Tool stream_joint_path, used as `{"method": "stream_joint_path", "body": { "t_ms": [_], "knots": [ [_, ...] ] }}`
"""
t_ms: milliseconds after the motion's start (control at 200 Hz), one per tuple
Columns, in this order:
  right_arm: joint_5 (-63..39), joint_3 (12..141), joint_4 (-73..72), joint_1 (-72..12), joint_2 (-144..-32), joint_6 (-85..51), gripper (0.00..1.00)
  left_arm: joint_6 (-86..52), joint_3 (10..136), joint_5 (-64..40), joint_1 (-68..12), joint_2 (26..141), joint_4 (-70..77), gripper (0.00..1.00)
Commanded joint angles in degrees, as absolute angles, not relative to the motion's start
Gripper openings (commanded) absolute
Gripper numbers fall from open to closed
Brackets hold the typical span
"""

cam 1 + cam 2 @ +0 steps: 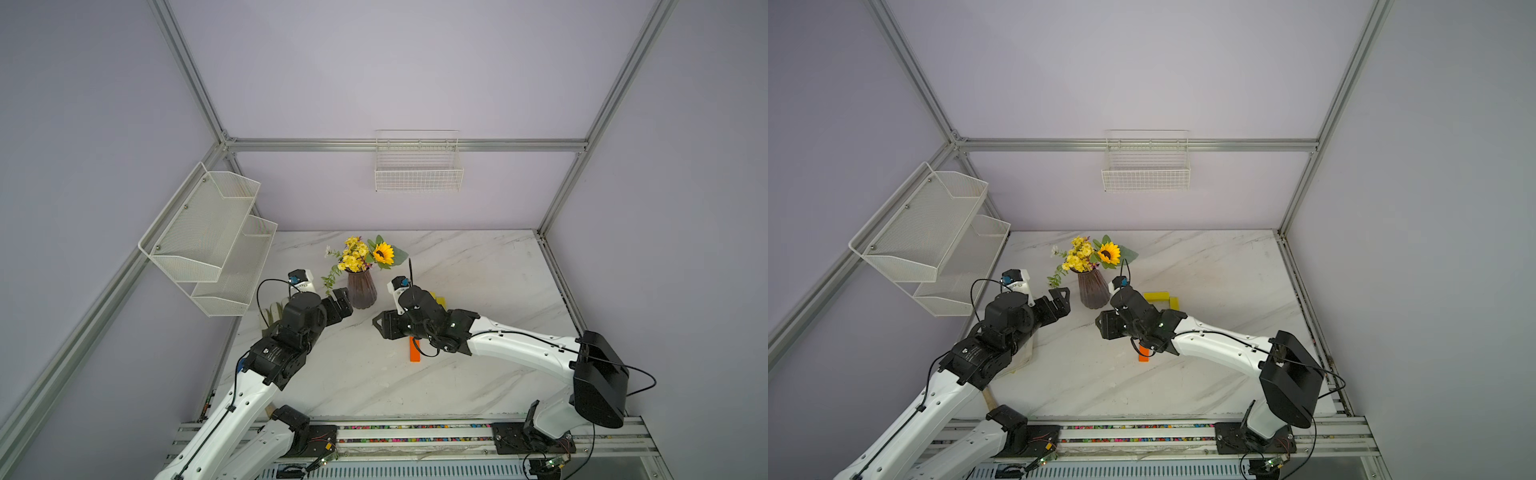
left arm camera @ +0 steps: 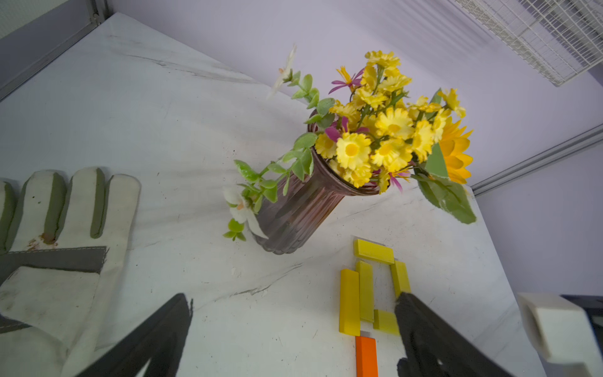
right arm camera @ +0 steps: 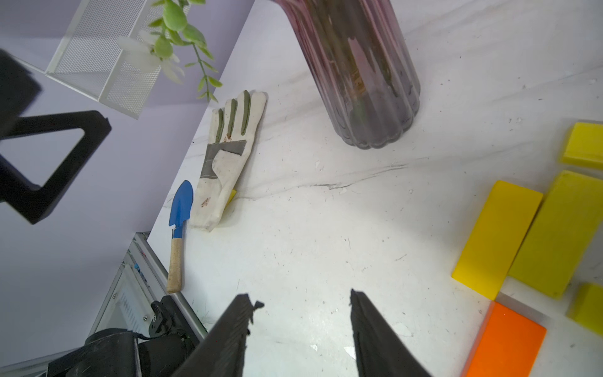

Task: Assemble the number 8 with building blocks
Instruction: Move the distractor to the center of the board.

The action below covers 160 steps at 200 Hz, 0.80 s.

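Several yellow building blocks (image 2: 365,290) lie to the right of the vase as a partial number 8: a top bar (image 2: 373,251), two side bars and a cross bar (image 2: 385,321). One more yellow bar (image 2: 349,302) lies flat against the left side bar. The orange block (image 2: 366,355) (image 1: 414,351) lies end-on just nearer than them. My right gripper (image 3: 300,295) (image 1: 380,326) is open and empty, well above bare table to the left of the blocks. My left gripper (image 2: 293,303) (image 1: 343,299) is wide open and empty, left of the vase. In both top views the right arm hides most blocks.
A ribbed purple vase (image 1: 361,291) of yellow flowers stands between the grippers. A work glove (image 3: 228,156) and a blue trowel (image 3: 177,222) lie at the table's left edge, with a yellow edge (image 3: 231,196) showing under the glove. A mesh rack (image 1: 208,237) and a wire basket (image 1: 417,170) hang on the walls.
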<state>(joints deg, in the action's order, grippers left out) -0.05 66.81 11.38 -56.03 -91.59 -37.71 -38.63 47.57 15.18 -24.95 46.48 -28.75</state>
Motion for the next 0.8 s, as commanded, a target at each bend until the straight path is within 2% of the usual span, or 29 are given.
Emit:
{"method": "stream_joint_path", "body": {
  "t_ms": [0,395,685,795],
  "knots": [
    [-0.4,70.5,11.7,-56.2,-95.4,-38.9,0.53,-35.8,49.6,14.0,-25.3,45.2,-27.2,1.00],
    [7.8,89.7,17.9,-60.8,-114.8,-26.6,0.53,-38.5,42.9,27.5,-25.1,31.9,-31.8,1.00],
    [10.3,95.1,14.4,-64.7,-123.9,-14.3,0.53,-42.2,49.5,41.0,-25.1,24.5,-44.0,1.00],
    [7.9,95.6,12.1,-65.3,-125.5,-9.9,0.54,-43.5,53.5,46.3,-25.1,21.6,-48.6,1.00]
  ]
}}
